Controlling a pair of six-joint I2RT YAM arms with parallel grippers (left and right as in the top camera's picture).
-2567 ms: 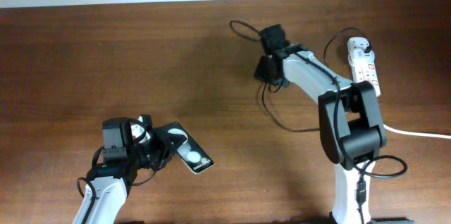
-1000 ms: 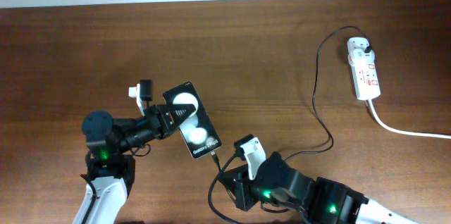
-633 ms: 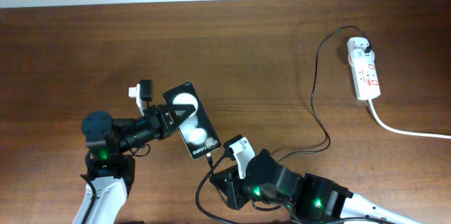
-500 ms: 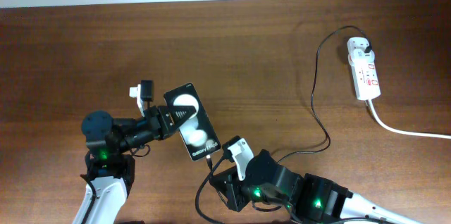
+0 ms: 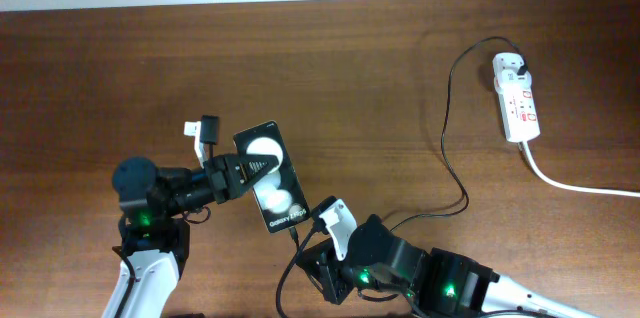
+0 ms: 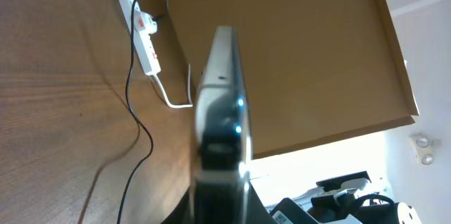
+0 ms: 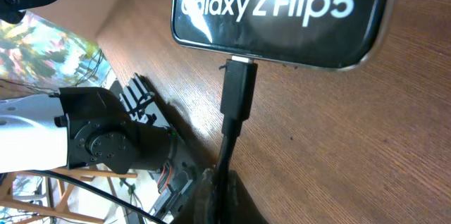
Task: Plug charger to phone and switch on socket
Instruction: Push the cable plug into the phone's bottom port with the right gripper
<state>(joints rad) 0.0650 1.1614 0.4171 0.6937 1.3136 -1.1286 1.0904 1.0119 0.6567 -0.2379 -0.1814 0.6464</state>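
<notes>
Since the frame 2.6 s back, my right arm has left the far side of the brown wooden surface [image 5: 200,58] for the near edge, and the left arm has raised and turned the phone toward it. Over the last half second both made only small adjustments. The left claw [image 5: 245,168] is closed on the small flat black phone with two white round patches [image 5: 272,183]. It grips the phone by one long edge so that the lettered end, which carries the port, faces the right arm. The left wrist view shows the phone edge-on. The right claw [image 5: 318,233] is closed on the long thin black charger cable [image 5: 446,118] just behind its small connector tip [image 7: 238,90], a short grip that keeps the tip stiff for insertion. In the right wrist view the tip stands square to the phone's end edge and meets the port, with a sliver of bright metal exposed. I judge it entered but not fully seated. The cable's black plug [image 5: 522,61] already sits in the white oblong power strip [image 5: 518,98] at the far right, well apart from both claws. The strip's thick white cord [image 5: 570,186] trails off to the right. I cannot read the position of the red switches, and I judge switching as not yet done.
</notes>
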